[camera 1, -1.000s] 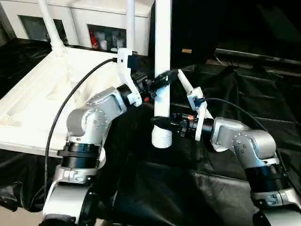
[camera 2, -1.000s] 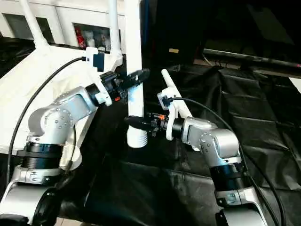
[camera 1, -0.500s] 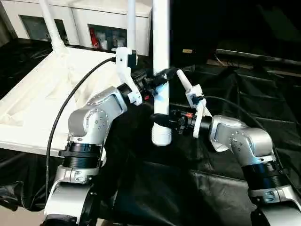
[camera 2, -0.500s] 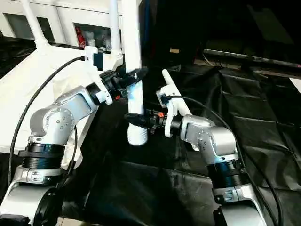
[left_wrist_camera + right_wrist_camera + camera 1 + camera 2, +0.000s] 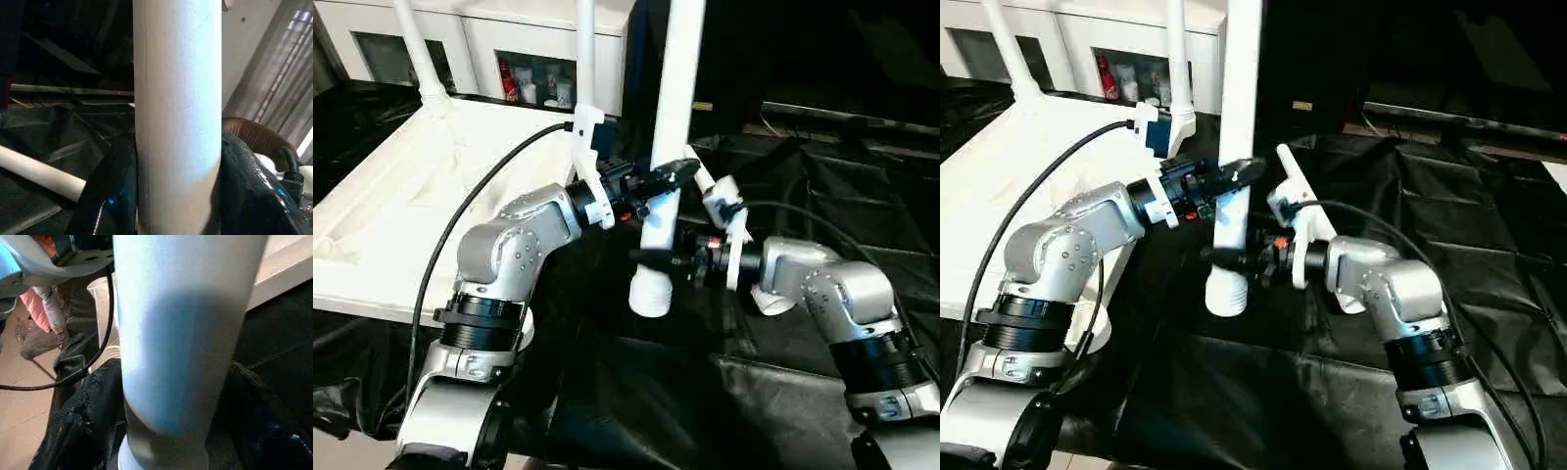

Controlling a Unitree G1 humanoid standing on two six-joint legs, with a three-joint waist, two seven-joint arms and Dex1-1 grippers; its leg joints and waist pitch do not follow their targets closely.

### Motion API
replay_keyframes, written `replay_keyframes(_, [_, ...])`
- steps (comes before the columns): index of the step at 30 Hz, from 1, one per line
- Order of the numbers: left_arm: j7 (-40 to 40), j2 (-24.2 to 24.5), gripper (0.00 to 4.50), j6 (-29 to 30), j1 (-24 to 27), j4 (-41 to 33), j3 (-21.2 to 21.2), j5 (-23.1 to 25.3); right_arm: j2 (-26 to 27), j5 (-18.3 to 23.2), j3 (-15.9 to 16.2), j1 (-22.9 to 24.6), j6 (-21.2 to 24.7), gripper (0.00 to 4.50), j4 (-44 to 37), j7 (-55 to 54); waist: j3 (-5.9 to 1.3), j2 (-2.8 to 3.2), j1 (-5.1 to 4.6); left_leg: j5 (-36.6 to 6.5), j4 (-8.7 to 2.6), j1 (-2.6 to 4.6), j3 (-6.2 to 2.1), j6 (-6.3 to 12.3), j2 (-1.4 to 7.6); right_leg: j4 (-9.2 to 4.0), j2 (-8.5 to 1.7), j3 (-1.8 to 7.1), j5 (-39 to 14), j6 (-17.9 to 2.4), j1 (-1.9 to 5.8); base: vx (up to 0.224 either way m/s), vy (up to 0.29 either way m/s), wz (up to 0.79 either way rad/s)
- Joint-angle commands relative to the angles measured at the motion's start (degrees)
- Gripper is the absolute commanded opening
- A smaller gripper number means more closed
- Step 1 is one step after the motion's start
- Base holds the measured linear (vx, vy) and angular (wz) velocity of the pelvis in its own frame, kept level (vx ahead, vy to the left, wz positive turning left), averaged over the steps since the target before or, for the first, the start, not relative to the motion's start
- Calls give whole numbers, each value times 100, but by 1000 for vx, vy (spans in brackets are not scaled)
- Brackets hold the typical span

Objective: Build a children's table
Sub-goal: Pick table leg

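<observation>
Left eye view: white table leg (image 5: 680, 98) held nearly upright, tilted slightly, above the black cover (image 5: 803, 323), ribbed lower end hanging free. Clamped on its mid-shaft by the left gripper (image 5: 668, 178). Met lower down, just above the ribbed end, by the right gripper (image 5: 651, 259); whether gripping or letting go, cannot tell. Upturned table top (image 5: 401, 196) lying to the left, ribbed side up, with two fitted legs (image 5: 411, 49) standing in its far corners.

Right eye view: same arrangement, plus a loose leg (image 5: 1288, 166) lying on the cover behind the right gripper.

Left wrist view: both black fingers (image 5: 112, 196) pressed against the sides of the smooth white tube, so closed on the leg.

Right wrist view: close against the leg's lower shaft, near the flared end; grip state not readable.

Handling, as a judgement: probably hollow plastic, light and stiff, unlikely to break, but smooth and round, so apt to slip or twist in a two-finger pinch. Best taken mid-shaft, square across the tube, keeping the ribbed end bare for seating in a corner socket.
</observation>
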Motion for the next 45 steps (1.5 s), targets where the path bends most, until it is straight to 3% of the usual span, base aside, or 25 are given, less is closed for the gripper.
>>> replay_keyframes(1, [-77,-14,183,18,-178,-112,-52,-57,-88,-26,94,-8,84,305,-77,64,-433,-49,4,-622,-429,184,-158,-31,333,-419,-395,184,-267,-1365,252,0,0,0])
replay_keyframes(11, [-131,-27,183,39,-152,-162,-41,-86,-22,-19,94,-16,102,305,-15,48,-434,-52,6,-622,-427,185,-157,-36,334,-419,-397,186,-290,-1362,249,0,0,0])
replay_keyframes(16, [-145,-26,183,51,-157,-149,-23,-82,-3,23,59,-15,131,244,1,11,-434,-43,6,-618,-426,186,-157,-38,333,-417,-396,186,-248,-1375,250,0,0,0])
replay_keyframes(26, [-9,-44,182,-82,-251,21,71,13,23,36,-16,6,149,190,45,-52,-433,-35,5,-674,-431,190,-158,-77,330,-424,-393,185,-284,-1362,249,0,0,0])
replay_keyframes(28, [153,-63,238,-26,-283,89,154,8,54,26,-46,10,89,190,60,-100,-438,-31,6,-661,-430,190,-162,-84,335,-418,-395,186,-248,-1362,253,0,0,0])
replay_keyframes(31, [151,-47,255,71,-250,68,213,-78,111,12,-116,14,-43,190,70,-165,-441,-26,4,-644,-427,185,-162,-89,330,-409,-397,182,-175,-1391,254,0,0,0])
replay_keyframes(33, [383,-142,286,-379,-130,95,346,65,250,133,-357,26,-118,189,28,-319,-441,-19,-3,-685,-430,186,-162,-96,332,-416,-395,183,-153,-1411,253,0,0,0])
replay_keyframes(36, [747,-276,296,-963,-19,161,589,216,377,195,-588,53,-145,189,-2,-579,-448,-2,4,-697,-435,188,-175,-102,340,-417,-400,179,-64,-1412,268,0,0,0])
replay_keyframes(38, [792,-307,296,-1046,13,161,690,166,403,197,-646,63,-172,189,-15,-646,-443,-5,-2,-728,-439,184,-171,-111,333,-422,-393,180,-82,-1394,268,0,0,0])
replay_keyframes(40, [858,-319,296,-1166,167,13,923,40,493,200,-876,129,-335,189,-102,-931,-445,51,6,-791,-443,192,-181,-171,333,-424,-395,177,-153,-1359,262,0,0,0])
replay_keyframes(41, [858,-319,296,-1166,167,13,923,40,493,200,-876,129,-335,189,-102,-931,-445,51,6,-791,-443,192,-181,-171,333,-424,-395,177,-153,-1359,262,0,0,0])
replay_keyframes(42, [809,-219,296,-1242,337,-206,923,113,560,198,-1076,183,-452,189,-197,-1177,-449,50,-7,-785,-448,187,-179,-188,332,-412,-385,176,-93,-1341,259,0,0,0])
replay_keyframes(43, [809,-219,296,-1242,337,-206,923,113,560,198,-1076,183,-452,189,-197,-1177,-450,45,-12,-765,-457,187,-184,-203,345,-403,-386,176,-44,-1309,253,0,0,0])
replay_keyframes(44, [952,-59,296,-1509,554,-372,820,470,612,119,-1223,276,-583,189,-366,-1440,-452,90,-6,-789,-453,207,-180,-223,334,-408,-373,175,-49,-1298,237,0,0,0])
replay_keyframes(45, [966,-47,296,-1533,568,-378,810,502,615,112,-1231,282,-591,189,-377,-1458,-446,107,-10,-813,-469,195,-197,-223,348,-433,-370,176,-69,-1243,241,0,0,0])
